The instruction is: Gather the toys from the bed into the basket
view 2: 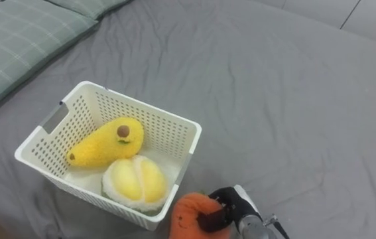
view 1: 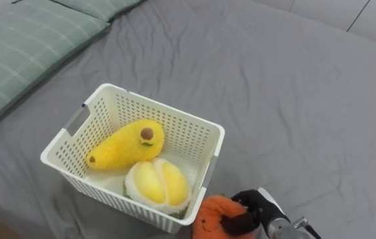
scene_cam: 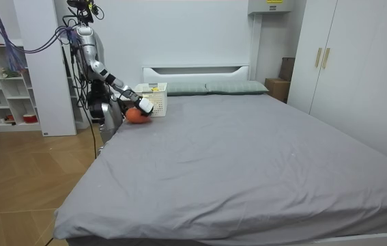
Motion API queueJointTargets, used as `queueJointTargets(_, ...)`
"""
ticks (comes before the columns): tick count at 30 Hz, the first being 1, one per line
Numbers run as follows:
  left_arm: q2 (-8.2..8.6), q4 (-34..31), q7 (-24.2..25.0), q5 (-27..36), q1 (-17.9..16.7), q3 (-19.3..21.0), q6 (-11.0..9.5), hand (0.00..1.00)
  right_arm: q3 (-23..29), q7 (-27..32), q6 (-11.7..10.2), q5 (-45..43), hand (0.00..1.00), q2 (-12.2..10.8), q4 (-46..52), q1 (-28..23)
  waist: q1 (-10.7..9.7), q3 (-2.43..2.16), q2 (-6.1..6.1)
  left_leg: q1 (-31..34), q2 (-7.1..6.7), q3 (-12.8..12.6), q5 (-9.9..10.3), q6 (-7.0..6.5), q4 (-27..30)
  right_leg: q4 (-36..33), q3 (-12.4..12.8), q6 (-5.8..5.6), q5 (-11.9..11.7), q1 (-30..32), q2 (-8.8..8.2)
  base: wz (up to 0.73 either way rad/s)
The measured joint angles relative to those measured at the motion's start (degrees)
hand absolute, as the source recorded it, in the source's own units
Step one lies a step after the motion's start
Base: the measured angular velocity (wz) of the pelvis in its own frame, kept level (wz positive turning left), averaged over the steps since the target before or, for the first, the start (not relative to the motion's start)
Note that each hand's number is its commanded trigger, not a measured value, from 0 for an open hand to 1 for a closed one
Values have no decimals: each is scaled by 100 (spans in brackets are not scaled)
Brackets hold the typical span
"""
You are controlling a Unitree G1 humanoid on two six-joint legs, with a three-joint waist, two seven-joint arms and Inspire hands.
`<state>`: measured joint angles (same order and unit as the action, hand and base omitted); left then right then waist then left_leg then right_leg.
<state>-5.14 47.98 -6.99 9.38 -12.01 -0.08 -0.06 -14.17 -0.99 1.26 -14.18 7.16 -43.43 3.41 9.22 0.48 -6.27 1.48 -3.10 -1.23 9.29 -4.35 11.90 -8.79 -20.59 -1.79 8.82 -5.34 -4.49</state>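
Two toys were found already lodged in the white basket (view 1: 174, 111), which was set on the grey bed (view 1: 294, 99) near a green checked pillow (view 1: 22, 46): a long yellow plush fruit (view 1: 129, 146) was laid across the middle, and a round white-and-yellow plush fruit (view 1: 156, 184) was tucked against the near wall, touching the first. A third toy, an orange plush (view 1: 214, 218), was held outside the basket, just beside its near right corner, and the dark fingers of the right hand (view 1: 250, 211) were seen clenched round it. The orange plush was still resting on the sheet and was not yet lifted clear of it. In the room view the robot was shown standing at the side of the bed near its head, with the arm stretched over the mattress towards the basket. No other toy was to be seen on the bed, so the collecting was judged to be nearly finished: two toys were stowed, one was gripped, and what was left was for it to be raised over the rim and let go inside the basket.
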Motion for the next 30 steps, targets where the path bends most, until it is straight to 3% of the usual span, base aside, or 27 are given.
queueJointTargets(5, 8, -5, 47, 2, -4, 214, 41, 0, 580, 212, -11, -318, 100, 73, 1211, 7, -229, 6, -8, -50, -4, -13, -5, -10, 21, -1, 7, -1, 0, -42, -8, -1)
queueJointTargets(10, -27, 79, 117, 14, 9, 342, 108, 0, 890, 370, 12, -544, 100, 572, 2184, 8, -282, 18, -13, -114, 0, -69, -3, -15, -26, -16, 108, -2, -1, -51, -6, -6)
queueJointTargets(12, 12, 77, 136, 7, 45, 457, 155, 0, 1068, 369, 64, -833, 100, 690, 2540, 34, -267, 18, -20, -126, 23, -148, -3, -14, -25, -43, 165, -2, -1, -25, 1, -16)
queueJointTargets(16, -21, 246, 136, 9, 127, 568, 212, 0, 1294, 421, 135, -893, 100, 832, 2883, 455, -253, 73, -72, -202, 44, -247, 0, -16, -64, -111, 251, -2, -1, -14, 4, -16)
queueJointTargets(26, -14, 261, 136, 6, 154, 411, 222, 0, 1209, 394, 280, -1078, 100, 858, 3755, 971, -105, 61, -74, -186, 33, -262, 5, -30, -58, -115, 311, -4, -1, 33, -1, -2)
queueJointTargets(30, -12, 252, 136, -4, 167, 392, 226, 0, 966, 343, 473, -1304, 100, 842, 3768, 1469, -38, 50, -82, -163, 34, -253, 6, -29, -78, -118, 306, -5, -1, 62, 2, -1)
